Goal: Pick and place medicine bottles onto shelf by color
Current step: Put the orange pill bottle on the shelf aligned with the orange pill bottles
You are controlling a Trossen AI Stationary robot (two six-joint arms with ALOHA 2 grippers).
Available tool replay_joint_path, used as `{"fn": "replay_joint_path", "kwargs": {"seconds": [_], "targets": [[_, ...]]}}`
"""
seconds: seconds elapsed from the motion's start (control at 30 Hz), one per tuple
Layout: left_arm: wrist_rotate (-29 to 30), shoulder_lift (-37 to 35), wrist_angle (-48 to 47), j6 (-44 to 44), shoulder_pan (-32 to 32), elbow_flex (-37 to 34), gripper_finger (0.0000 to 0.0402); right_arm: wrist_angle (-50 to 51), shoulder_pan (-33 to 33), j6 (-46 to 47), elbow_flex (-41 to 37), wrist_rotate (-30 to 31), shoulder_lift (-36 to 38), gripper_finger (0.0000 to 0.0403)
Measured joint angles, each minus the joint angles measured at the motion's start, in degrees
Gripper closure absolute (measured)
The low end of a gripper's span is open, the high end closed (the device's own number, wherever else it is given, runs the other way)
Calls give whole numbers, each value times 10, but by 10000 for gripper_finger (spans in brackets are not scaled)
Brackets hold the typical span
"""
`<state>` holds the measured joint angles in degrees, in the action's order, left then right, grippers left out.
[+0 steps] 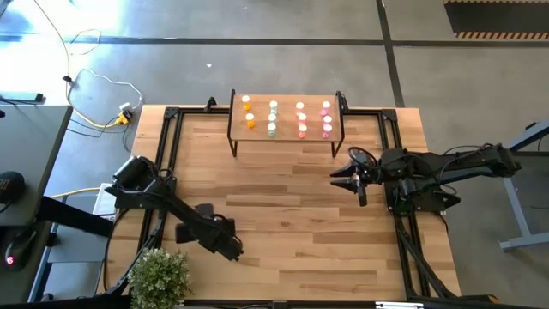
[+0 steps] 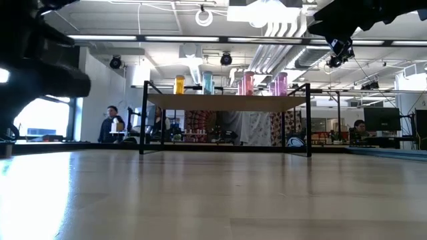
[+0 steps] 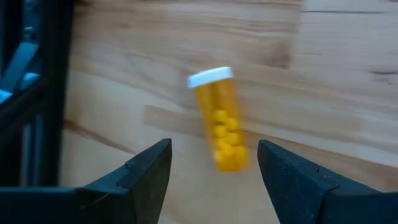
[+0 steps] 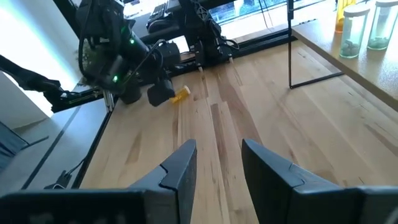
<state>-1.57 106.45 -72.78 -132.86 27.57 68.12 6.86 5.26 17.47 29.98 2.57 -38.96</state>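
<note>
On the bare wooden tabletop (image 1: 292,223) near your left arm, one clear orange medicine bottle with a white cap (image 3: 220,118) lies on its side; no label is readable. Your left gripper (image 3: 214,171) stands part-open just beside it, touching nothing. Other bottles (image 1: 286,118) stand on the light-wood shelf (image 1: 286,136). Your right gripper (image 4: 217,162) hovers part-open, empty.
</note>
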Motion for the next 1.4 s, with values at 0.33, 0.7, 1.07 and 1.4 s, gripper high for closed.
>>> {"fn": "replay_joint_path", "kwargs": {"seconds": [0.33,0.7,1.07,1.4], "targets": [[-23,-93,99,-5,4,-88,172,16,0,0,0,1,0,283],[-26,-127,175,-10,-21,-149,172,20,0,0,0,4,-1,283],[-14,-128,163,7,-72,-160,172,20,0,0,0,4,-1,283],[-55,-128,140,3,-74,-160,172,22,0,4,0,4,-1,283]]}}
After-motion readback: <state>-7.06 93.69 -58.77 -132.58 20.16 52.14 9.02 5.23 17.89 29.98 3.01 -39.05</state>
